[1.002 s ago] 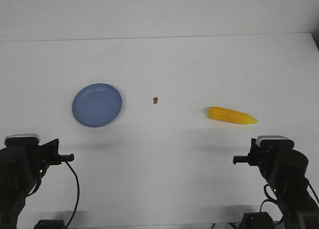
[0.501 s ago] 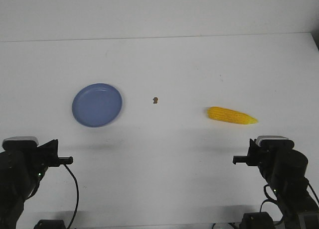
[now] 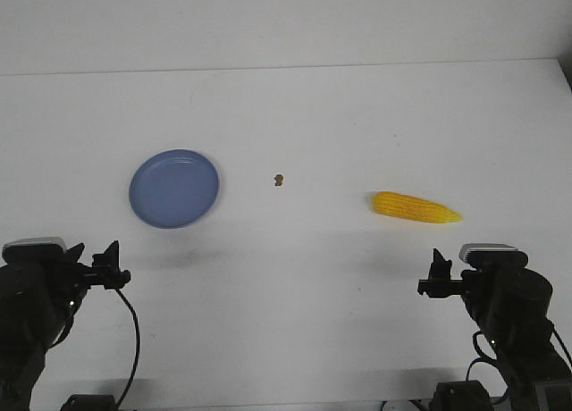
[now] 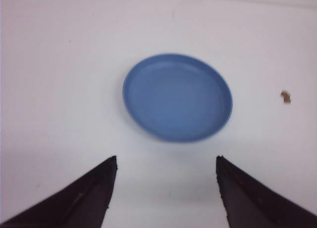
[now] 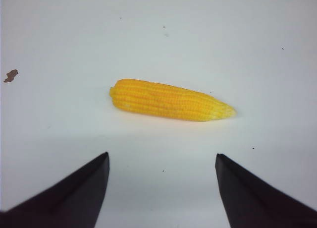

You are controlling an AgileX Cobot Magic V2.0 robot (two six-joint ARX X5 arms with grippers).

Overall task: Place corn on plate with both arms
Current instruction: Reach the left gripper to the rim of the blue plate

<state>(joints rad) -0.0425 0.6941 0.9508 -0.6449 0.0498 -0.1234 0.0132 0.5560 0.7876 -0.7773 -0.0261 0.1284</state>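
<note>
Right of the periwinkle-blue plate (image 3: 174,188), the corn cob (image 3: 416,207) lies free; the spread, empty right gripper (image 5: 162,163) should straddle its thick middle crosswise.

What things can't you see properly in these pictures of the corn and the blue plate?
- Brown speck: too small in the front view, blurry in both wrist views; what it is cannot be told.
- Left gripper and right gripper: in the wrist views the bottom edge cuts the fingers off.
- Both arms: the front view's bottom edge and corners cut off their bases.
- Underside of the corn and plate: hidden against the table.
</note>
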